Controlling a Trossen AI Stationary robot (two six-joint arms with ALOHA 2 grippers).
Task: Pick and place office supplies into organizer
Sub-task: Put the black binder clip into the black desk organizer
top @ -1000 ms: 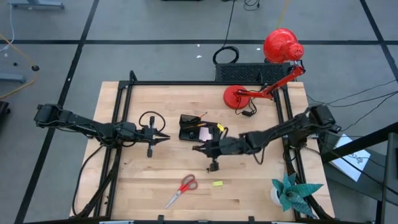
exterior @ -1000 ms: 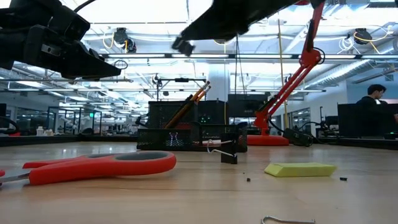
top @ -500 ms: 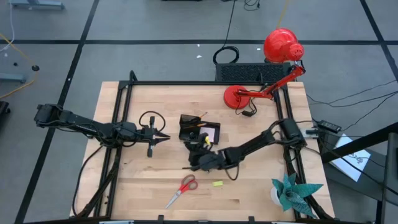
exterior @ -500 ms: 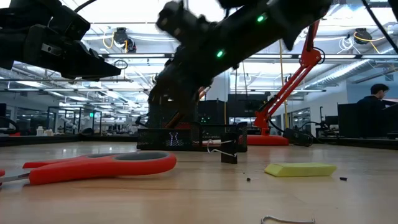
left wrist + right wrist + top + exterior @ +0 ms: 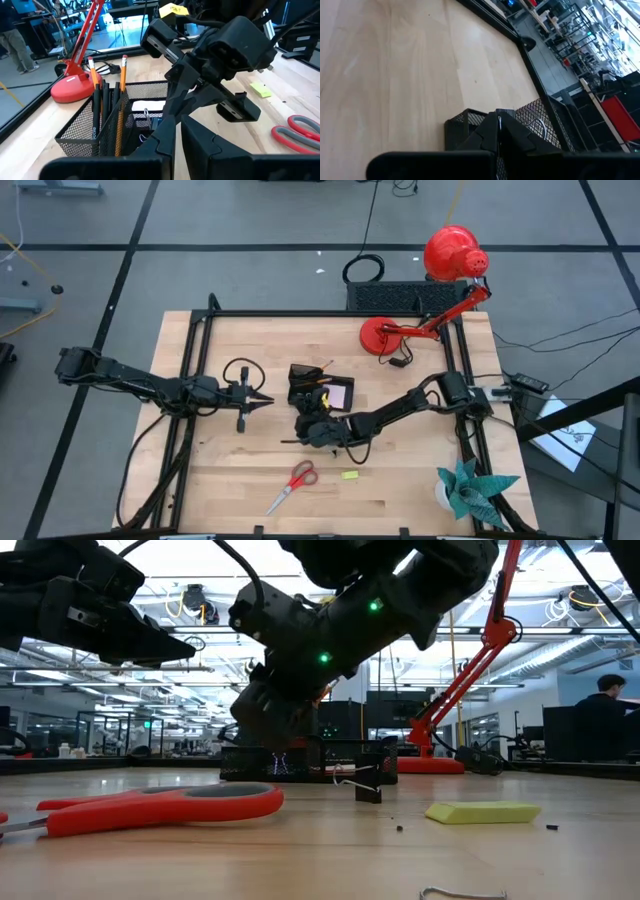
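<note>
Hovering beside the organizer (image 5: 318,393), the right gripper (image 5: 313,429) had its jaws closed on a small black binder clip; scissors (image 5: 293,484) lay unpicked; left gripper (image 5: 262,400) waited, jaws nearly closed.

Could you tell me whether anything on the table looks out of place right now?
The scissors, yellow piece and a black clip lie loose on the table, outside the organizer. Nothing looks spilled or damaged.

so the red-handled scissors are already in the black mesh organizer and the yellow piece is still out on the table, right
Not quite. The high view shows the red-handled scissors still lying on the wooden table, clear of the black mesh organizer. The small yellow piece is on the table, as you say.
</note>
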